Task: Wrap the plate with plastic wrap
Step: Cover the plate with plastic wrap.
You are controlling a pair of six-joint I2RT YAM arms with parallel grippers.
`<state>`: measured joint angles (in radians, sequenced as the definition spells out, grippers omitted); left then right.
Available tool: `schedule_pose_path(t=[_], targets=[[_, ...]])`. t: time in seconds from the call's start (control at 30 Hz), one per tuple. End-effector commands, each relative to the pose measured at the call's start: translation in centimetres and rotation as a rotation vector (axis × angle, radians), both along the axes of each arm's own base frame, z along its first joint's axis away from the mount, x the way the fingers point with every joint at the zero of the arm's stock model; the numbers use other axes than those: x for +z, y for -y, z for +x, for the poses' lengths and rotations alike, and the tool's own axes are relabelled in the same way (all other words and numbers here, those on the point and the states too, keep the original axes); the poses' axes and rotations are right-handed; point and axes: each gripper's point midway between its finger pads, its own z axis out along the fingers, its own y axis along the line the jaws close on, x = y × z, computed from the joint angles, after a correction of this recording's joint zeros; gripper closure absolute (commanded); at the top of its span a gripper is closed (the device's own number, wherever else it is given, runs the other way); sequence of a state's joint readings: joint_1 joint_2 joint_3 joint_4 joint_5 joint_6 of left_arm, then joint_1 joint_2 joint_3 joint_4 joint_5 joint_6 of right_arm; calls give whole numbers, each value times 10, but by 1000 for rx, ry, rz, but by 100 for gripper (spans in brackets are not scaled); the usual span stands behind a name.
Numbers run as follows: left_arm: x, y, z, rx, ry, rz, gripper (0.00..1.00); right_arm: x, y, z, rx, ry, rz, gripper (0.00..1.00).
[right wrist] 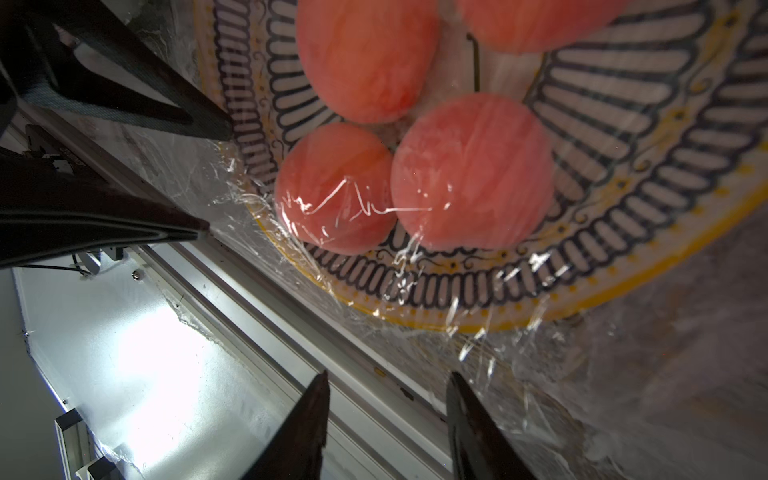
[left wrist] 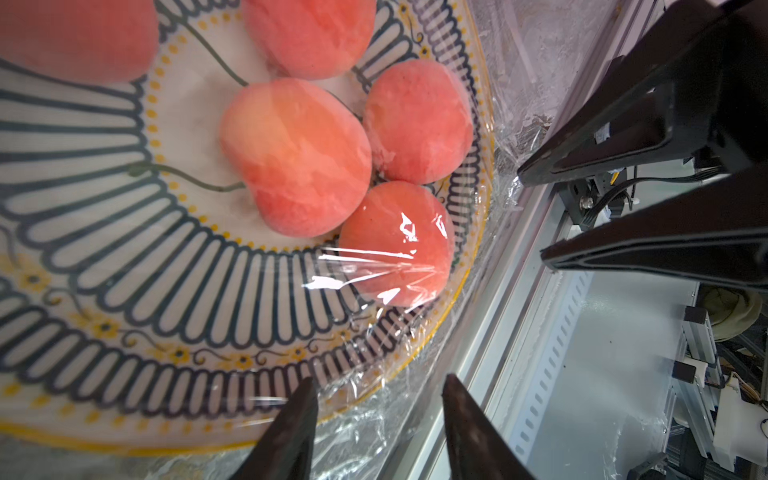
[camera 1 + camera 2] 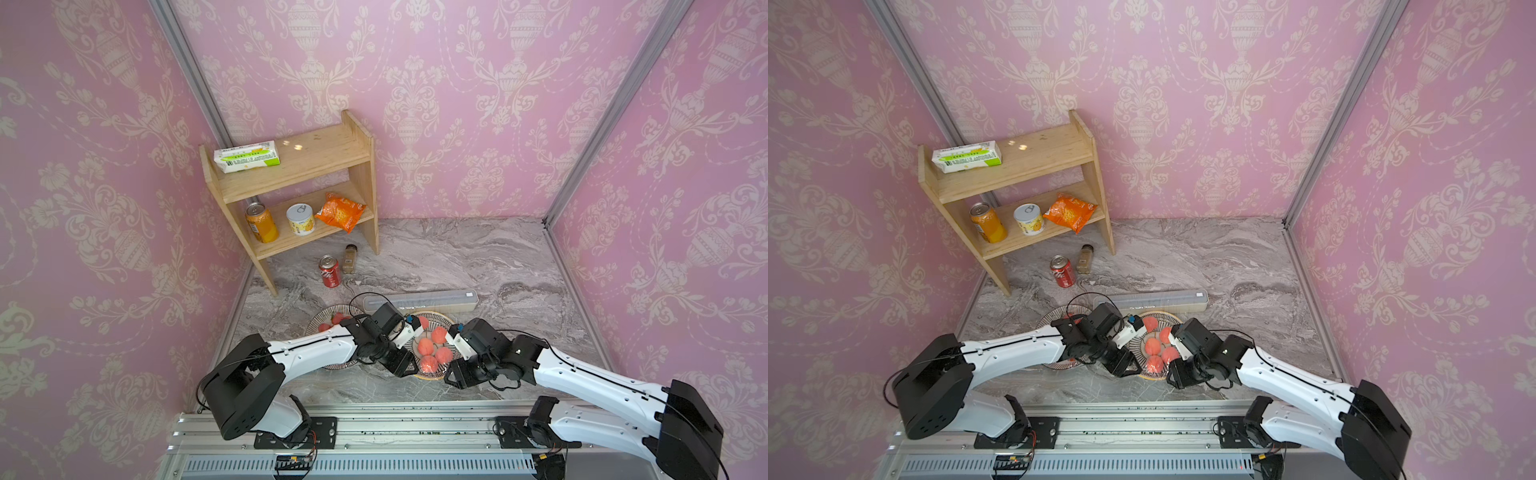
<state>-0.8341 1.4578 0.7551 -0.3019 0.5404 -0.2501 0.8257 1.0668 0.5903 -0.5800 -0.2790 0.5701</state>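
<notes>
The patterned plate [image 3: 441,321] [image 2: 124,257] [image 1: 623,124] holds several pink peaches [image 3: 428,347] near the table's front edge. Clear crinkly plastic wrap [image 2: 365,266] [image 1: 519,361] lies over the peaches and spills past the near rim onto the table. The long pale dispenser box [image 3: 432,300] [image 3: 1158,300] lies just behind the plate. My left gripper [image 3: 409,368] [image 2: 378,382] stands open at the plate's near left rim, with loose film below its jaws. At the near right rim my right gripper [image 3: 453,372] [image 1: 386,378] stands open, holding nothing. The two grippers face each other a short way apart.
A second plate [image 3: 328,318] with red fruit sits under my left arm. A red can [image 3: 329,272] and a spice bottle [image 3: 350,258] stand behind it. The wooden shelf [image 3: 299,183] with cans and a snack bag fills the back left. A metal rail [image 3: 374,424] borders the table's front.
</notes>
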Motion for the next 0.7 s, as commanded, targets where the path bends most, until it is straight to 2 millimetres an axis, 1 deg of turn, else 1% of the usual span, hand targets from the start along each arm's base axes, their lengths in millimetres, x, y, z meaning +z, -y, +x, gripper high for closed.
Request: schedule_pose_path(t=[0.0,0.13,0.27,0.3,0.4,0.5,0.6,0.63,0.67], targets=[[10,11,10,-24,34,-37,51,5,-3,4,2,29,7,52],[6,14,2,-53,-18,-50,63,1,0,3,-6,26,-3,51],[3,9,-4,-58,-29,-43,64,0,1,3,-5,24,-2,51],[4,9,-5,-61,-31,-47,66,0,0,3,-5,25,1,51],[8,10,-9,-68,-42,-73,76,3,-7,1,10,15,36,53],[7,8,-14,-71,-52,-79,85,5,-14,0,28,7,76,55],[7,7,-15,-73,-58,-81,89,11,-22,-1,49,11,118,55],[-2,0,-22,-68,-78,-58,89,12,-24,-1,54,11,127,55],[-5,-2,-24,-67,-83,-52,89,13,-25,-1,61,12,135,55]])
